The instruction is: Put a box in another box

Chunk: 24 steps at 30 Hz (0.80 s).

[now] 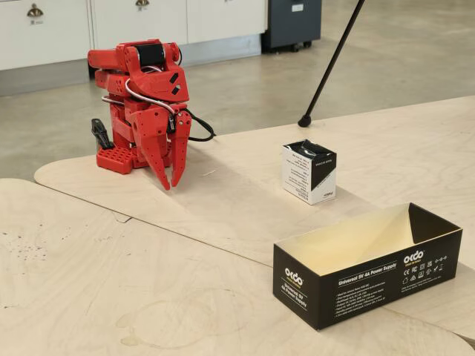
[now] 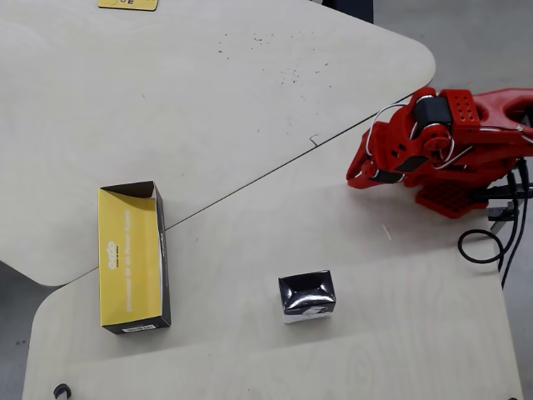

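One small box (image 1: 309, 172) sits well apart from the end effector (image 1: 172, 184).

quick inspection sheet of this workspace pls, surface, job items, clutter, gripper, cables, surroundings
surface: pale plywood tabletops, seams between panels, dark specks on the far one
job's things: small black-and-white box upright on the table, apart from the long black OKDO box, which is open-topped and empty
clutter: yellow label at the overhead view's top edge
gripper: red gripper pointing down near the arm's base, nearly closed, holding nothing
cables: black cable looped beside the base
surroundings: concrete floor, white cabinets, a black pole
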Available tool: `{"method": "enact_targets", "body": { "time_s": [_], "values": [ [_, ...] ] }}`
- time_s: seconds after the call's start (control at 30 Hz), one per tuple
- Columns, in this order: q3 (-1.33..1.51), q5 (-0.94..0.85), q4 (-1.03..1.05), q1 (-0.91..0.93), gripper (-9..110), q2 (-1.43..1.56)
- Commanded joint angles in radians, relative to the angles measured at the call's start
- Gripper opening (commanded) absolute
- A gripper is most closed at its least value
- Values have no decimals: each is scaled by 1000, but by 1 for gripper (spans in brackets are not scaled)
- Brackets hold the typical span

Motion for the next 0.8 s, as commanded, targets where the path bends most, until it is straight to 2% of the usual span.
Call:
{"method": "enact_targets", "body": {
  "time_s": [0.0,0.17,0.37,0.5,0.63,0.77],
  "values": [
    [0,-6,25,-2,0,3],
    [0,-61,0,18,0,3],
    [0,199,-333,95,11,5],
    [-29,273,-474,193,18,5],
    [-199,377,-465,219,24,-64],
    [-549,540,-454,181,26,-373]
  ]
}}
